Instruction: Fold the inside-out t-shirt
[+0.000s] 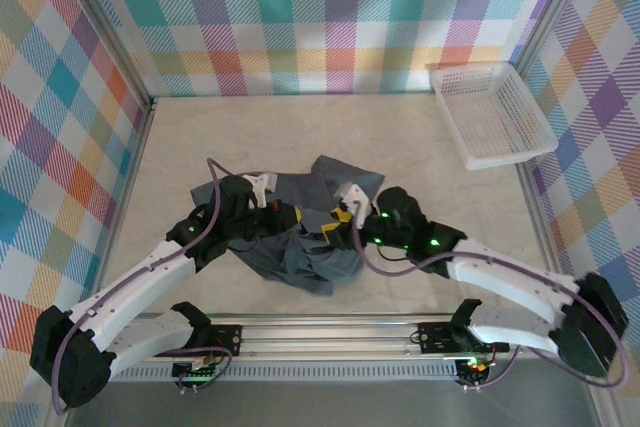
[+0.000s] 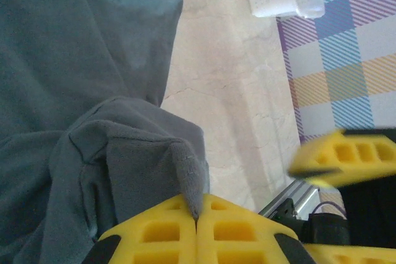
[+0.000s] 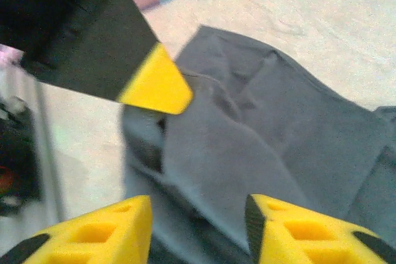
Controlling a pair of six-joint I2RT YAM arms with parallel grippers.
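Left wrist view: the inside-out t-shirt [image 2: 74, 78] is pinched by the left gripper [image 2: 197, 217]; it lies directly under the parted right gripper [image 3: 198, 214].

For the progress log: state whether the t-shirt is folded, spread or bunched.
Bunched, not folded: the grey t-shirt lies crumpled, one ridge pinched in the shut left gripper.

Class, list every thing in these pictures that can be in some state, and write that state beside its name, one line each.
t-shirt: unfolded, crumpled in a wrinkled heap on the table.
left hand: shut, pinching a fold of the t-shirt.
right hand: open, fingers apart over the t-shirt, gripping nothing.
basket: empty, sitting in the far right corner.
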